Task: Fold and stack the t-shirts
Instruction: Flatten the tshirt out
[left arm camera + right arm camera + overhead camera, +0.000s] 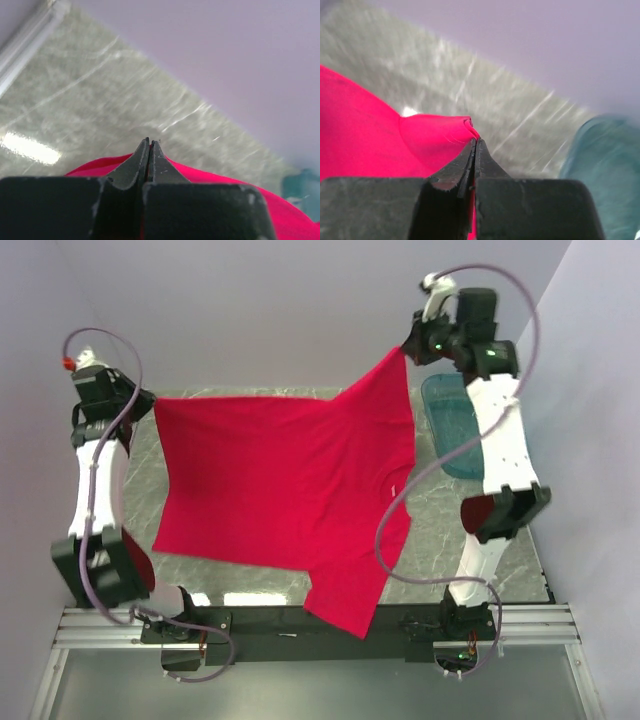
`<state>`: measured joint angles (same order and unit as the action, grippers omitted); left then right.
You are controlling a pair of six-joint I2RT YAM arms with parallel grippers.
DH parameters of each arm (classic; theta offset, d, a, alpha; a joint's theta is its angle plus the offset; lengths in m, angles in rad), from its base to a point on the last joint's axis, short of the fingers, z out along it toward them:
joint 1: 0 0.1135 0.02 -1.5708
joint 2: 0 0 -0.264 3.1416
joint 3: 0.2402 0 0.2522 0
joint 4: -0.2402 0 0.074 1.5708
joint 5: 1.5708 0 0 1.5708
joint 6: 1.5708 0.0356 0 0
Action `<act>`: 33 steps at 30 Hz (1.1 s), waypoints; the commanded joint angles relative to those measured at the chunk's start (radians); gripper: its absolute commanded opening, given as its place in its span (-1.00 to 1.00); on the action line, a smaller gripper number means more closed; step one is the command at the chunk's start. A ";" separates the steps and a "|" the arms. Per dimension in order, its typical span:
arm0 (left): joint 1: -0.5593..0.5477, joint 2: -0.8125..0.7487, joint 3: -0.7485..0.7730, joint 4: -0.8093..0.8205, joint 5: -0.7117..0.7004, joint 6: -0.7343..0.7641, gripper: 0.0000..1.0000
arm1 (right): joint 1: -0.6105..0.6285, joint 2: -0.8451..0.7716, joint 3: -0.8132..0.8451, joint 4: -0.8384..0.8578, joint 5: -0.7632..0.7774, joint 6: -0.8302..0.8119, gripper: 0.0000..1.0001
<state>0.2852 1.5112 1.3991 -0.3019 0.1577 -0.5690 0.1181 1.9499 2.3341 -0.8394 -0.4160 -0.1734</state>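
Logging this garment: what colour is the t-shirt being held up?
Plain bright red t-shirt, clearest in the top view.

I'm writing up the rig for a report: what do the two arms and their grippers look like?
The left arm and right arm: white shells, black joints, looping lilac cables. The left gripper and right gripper: black, scuffed, tapering fingers.
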 commanded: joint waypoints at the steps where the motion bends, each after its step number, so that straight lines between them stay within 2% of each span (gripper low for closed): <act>1: 0.012 -0.219 -0.027 0.128 -0.017 -0.116 -0.99 | -0.006 -0.188 0.090 0.017 0.011 0.008 -1.00; 6: 0.011 -0.463 -0.037 0.159 -0.095 -0.233 -0.99 | -0.009 -0.409 0.065 0.108 0.023 0.055 -1.00; 10: 0.012 -0.617 0.082 0.090 -0.155 -0.244 -0.99 | -0.015 -0.566 0.143 0.138 0.069 0.081 -1.00; 14: 0.002 -0.652 0.245 -0.012 -0.222 -0.238 -0.99 | -0.017 -0.696 0.160 0.178 0.088 0.110 -1.00; 17: -0.014 -0.642 0.348 -0.049 -0.237 -0.227 -0.99 | -0.037 -0.713 0.269 0.145 0.135 0.107 -1.00; 22: -0.043 -0.614 0.440 -0.066 -0.231 -0.220 -0.99 | -0.054 -0.703 0.272 0.149 0.177 0.110 -1.00; 27: -0.055 -0.629 0.315 -0.034 -0.228 -0.198 -0.99 | -0.054 -0.684 0.210 0.184 0.180 0.106 -1.00; 29: -0.057 -0.632 0.256 -0.008 -0.234 -0.187 -0.99 | -0.052 -0.692 0.108 0.201 0.169 0.100 -1.00; 33: -0.063 -0.622 0.042 0.062 -0.227 -0.177 -0.99 | -0.054 -0.715 -0.145 0.295 0.135 0.072 -1.00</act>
<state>0.2253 0.8570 1.5593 -0.3019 -0.0547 -0.7700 0.0715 1.1851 2.3199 -0.6113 -0.2779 -0.0792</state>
